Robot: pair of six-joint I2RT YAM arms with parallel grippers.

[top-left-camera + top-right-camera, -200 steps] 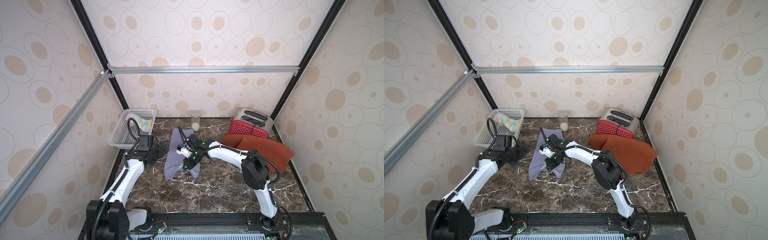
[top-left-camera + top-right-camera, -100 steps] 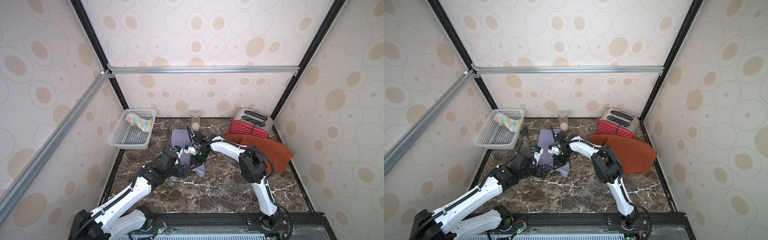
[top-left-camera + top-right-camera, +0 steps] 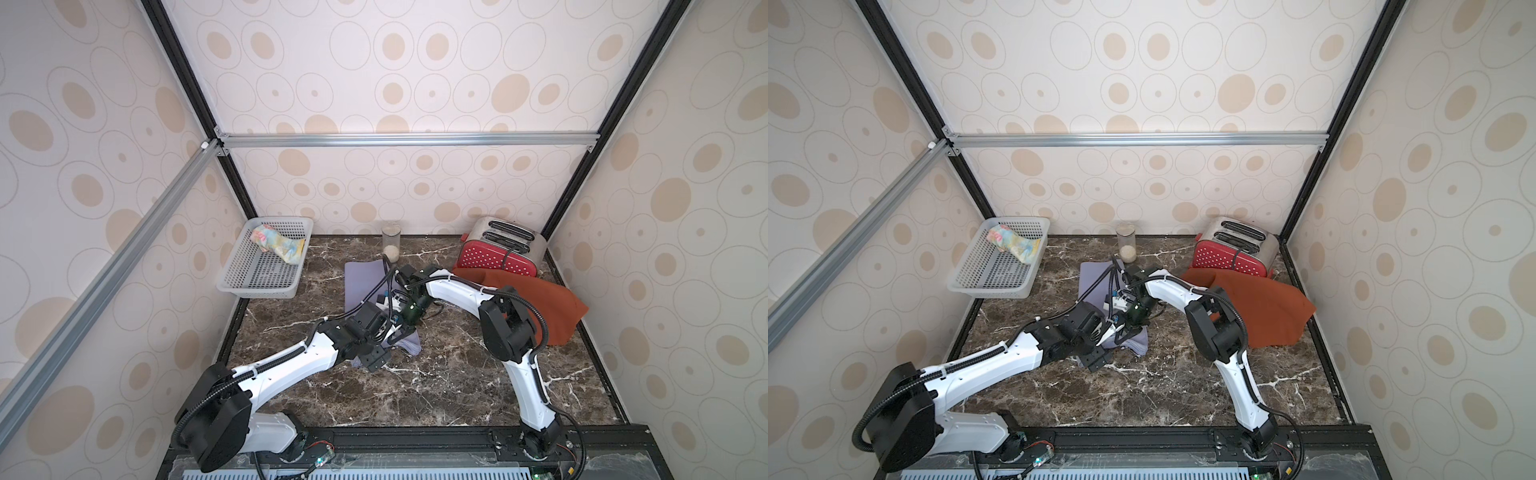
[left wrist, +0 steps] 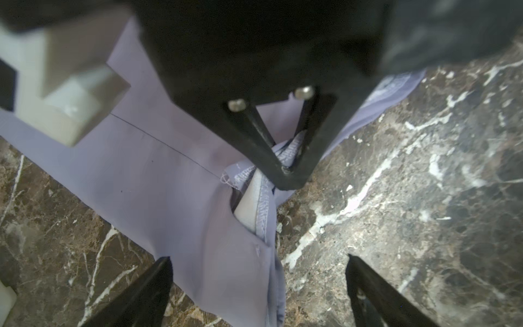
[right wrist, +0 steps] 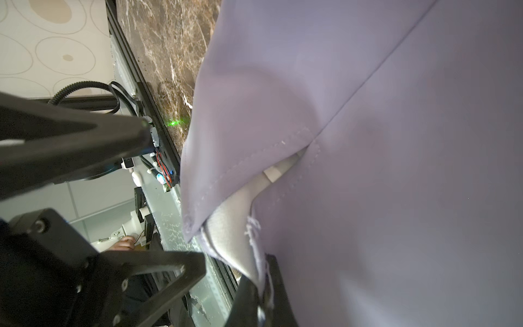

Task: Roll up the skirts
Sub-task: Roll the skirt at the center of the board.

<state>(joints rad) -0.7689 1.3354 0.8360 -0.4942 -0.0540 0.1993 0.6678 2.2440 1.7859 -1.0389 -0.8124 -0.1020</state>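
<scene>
The right gripper (image 4: 285, 170) is clamped on a stitched hem of the lavender skirt (image 3: 363, 282), at the skirt's near end, where the cloth is bunched in layers. The left gripper (image 4: 258, 257) is just beside it, its jaws spread wide and holding nothing, one finger over the cloth and one over the bare marble tabletop (image 3: 415, 386). The skirt lies mid-table, its far part flat. The rust-orange skirt (image 3: 544, 303) is spread at the right, its far edge against the red toaster (image 3: 494, 257). The floral skirt (image 3: 278, 247) lies rolled in the white basket (image 3: 257, 291) at far left. A glass jar (image 3: 391, 243) stands by the far wall.
</scene>
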